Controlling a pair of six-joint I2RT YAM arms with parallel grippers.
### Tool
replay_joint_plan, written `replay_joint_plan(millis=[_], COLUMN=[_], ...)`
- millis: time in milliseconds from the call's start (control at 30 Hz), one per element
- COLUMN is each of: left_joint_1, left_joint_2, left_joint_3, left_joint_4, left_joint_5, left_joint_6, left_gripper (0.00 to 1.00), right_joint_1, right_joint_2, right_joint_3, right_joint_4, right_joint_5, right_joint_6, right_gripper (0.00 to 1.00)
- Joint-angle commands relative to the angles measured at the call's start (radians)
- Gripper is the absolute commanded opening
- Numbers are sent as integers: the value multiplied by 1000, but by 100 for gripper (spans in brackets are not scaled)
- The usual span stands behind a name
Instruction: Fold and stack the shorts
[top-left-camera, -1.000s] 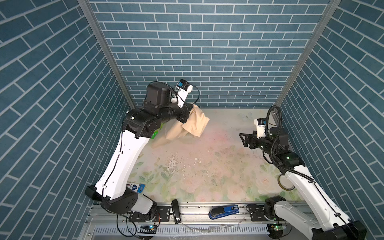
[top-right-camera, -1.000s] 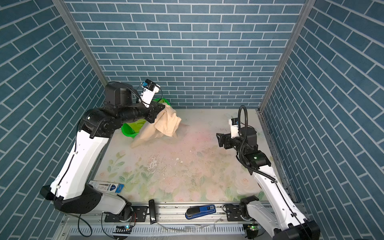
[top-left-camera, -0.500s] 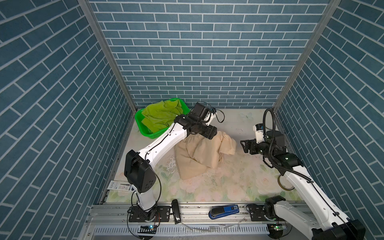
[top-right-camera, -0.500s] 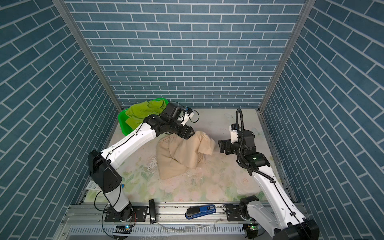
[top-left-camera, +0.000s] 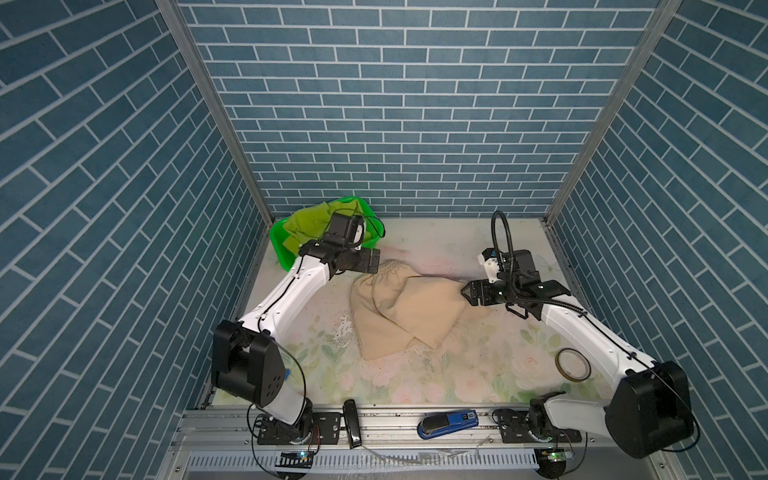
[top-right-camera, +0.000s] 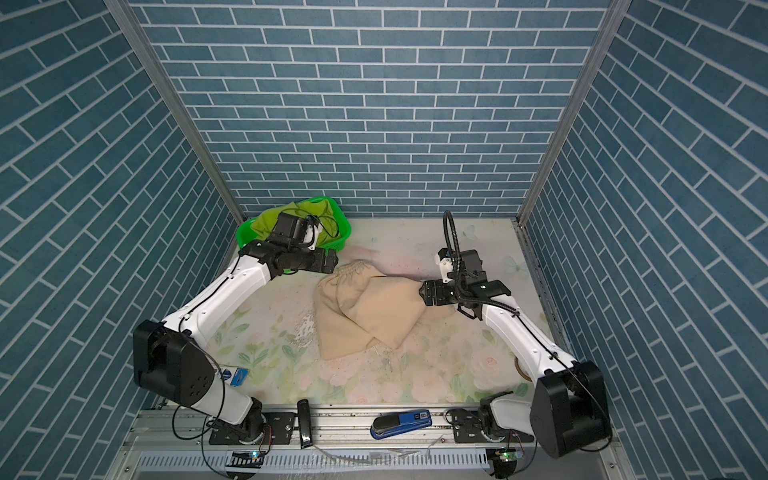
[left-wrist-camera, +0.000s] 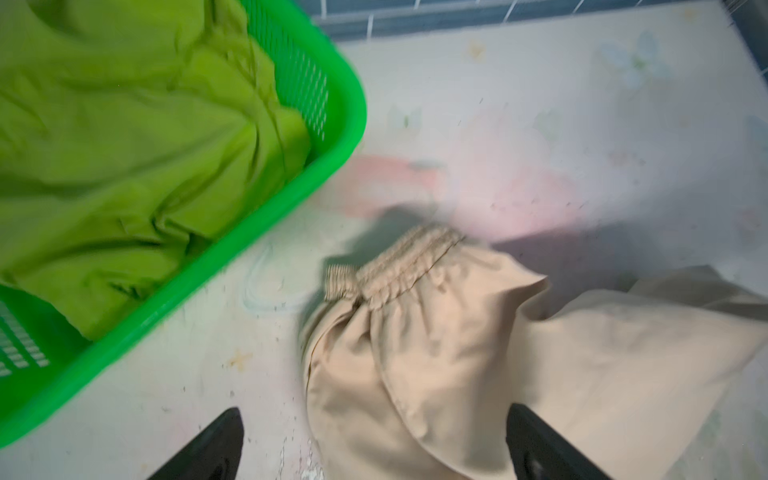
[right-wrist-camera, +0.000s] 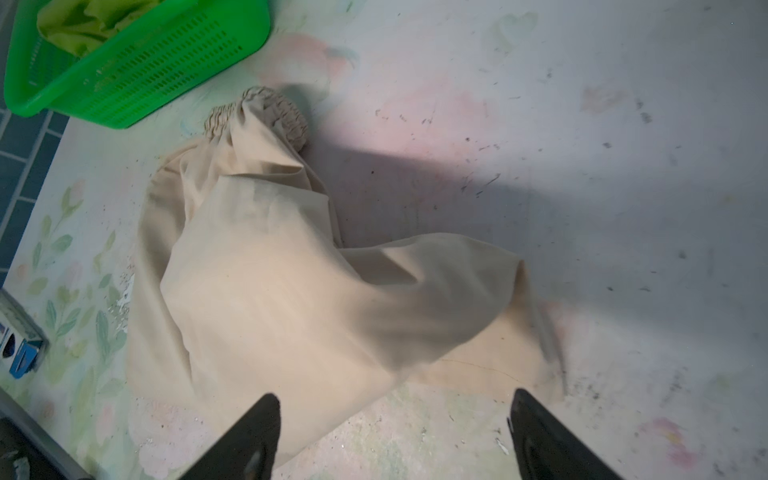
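— Progress on fold and stack?
— Early, at a guess; beige pair (top-left-camera: 399, 311) out on table (top-left-camera: 478, 374), heaped and doubled over itself, not folded flat; waistband (left-wrist-camera: 399, 262) bunched at far end, toward basket (top-left-camera: 277, 249); green pair (top-left-camera: 305, 218) crumpled inside basket at far left corner; no stack anywhere.

— Left to do?
— Nearly all, by the look of things: spread and fold beige pair; fetch green pair out of basket; fold; set one on the other.

— Left gripper (top-left-camera: 376, 262)?
— Jaws wide apart, empty; just beside near wall of basket, over gathered waistband in both top views; in wrist view, left gripper (left-wrist-camera: 374, 411) with beige cloth below and ahead of fingers; no contact to be made out.

— Right gripper (top-left-camera: 464, 291)?
— Jaws apart too, clamped on nothing; at right-hand corner of beige pair in both top views; touching or just short, cannot tell; in wrist view, right gripper (right-wrist-camera: 394, 395) with near edge of cloth just ahead of fingers, bulk of cloth beyond, waistband farthest off, basket past that.

— Green pair against grippers?
— Near left gripper, on its far side, within basket walls; well apart from right gripper, with whole beige pair between.

— Readiest next grasp?
— Likely beige pair, one gripper at each end; judgement only.
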Motion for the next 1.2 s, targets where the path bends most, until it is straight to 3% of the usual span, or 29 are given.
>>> replay_joint_plan(millis=[0,333,567,767,967,1067,1167], left_joint_1=[-1,224,286,330,405,437,465], left_joint_2=[21,110,147,173,177,182,186], left_joint_3=[-106,-145,-161,-166,-164,-157,-146], left_joint_4=[172,155,175,162,155,160,160], left_joint_5=[66,5,-45,-115,-177,-173,-165], left_joint_6=[36,40,35,29,32,25,21], left_gripper=[100,100,100,100,100,100,100], right_joint_1=[28,107,112,106,85,87,87], right_joint_2=[67,179,237,154,60,38,33], right_joint_3=[36,127,181,153,9,-84,-153], right_joint_4=[38,-28,-122,-187,-135,-18,85], right_joint_5=[-46,27,129,237,202,72,36], right_joint_6=[12,-35,-18,78,149,157,173], right_gripper=[87,86,85,85,85,85,85])
